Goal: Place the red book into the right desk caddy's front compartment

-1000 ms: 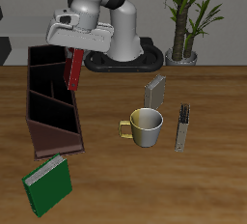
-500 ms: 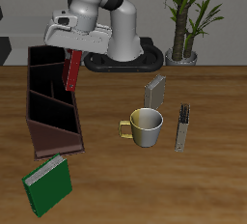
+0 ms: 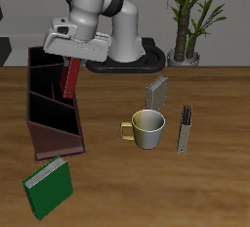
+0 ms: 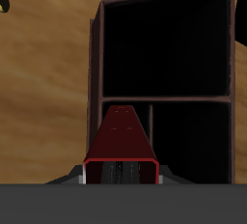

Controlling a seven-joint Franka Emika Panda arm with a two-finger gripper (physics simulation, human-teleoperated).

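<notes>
My gripper [image 3: 72,61] is shut on the red book [image 3: 69,78] and holds it upright by its top edge. The book hangs over the far part of the desk caddy [image 3: 49,123], a long dark brown-maroon tray with dividers, with its lower end near the caddy's inner wall. In the wrist view the red book [image 4: 120,143] sticks out from between the fingers of the gripper [image 4: 120,173]. Below it are the caddy's [image 4: 99,54] dark compartments and a divider. The fingertips show at either side of the book.
A green book [image 3: 48,187] lies near the table's front edge, by the caddy's near end. A white mug [image 3: 147,129], an upright grey book [image 3: 157,93] and a thin dark book [image 3: 185,128] stand mid-table. A potted plant [image 3: 186,25] stands at the back.
My gripper has shifted with the red book sideways, further over the caddy, and a little lower. Nothing else has moved.
</notes>
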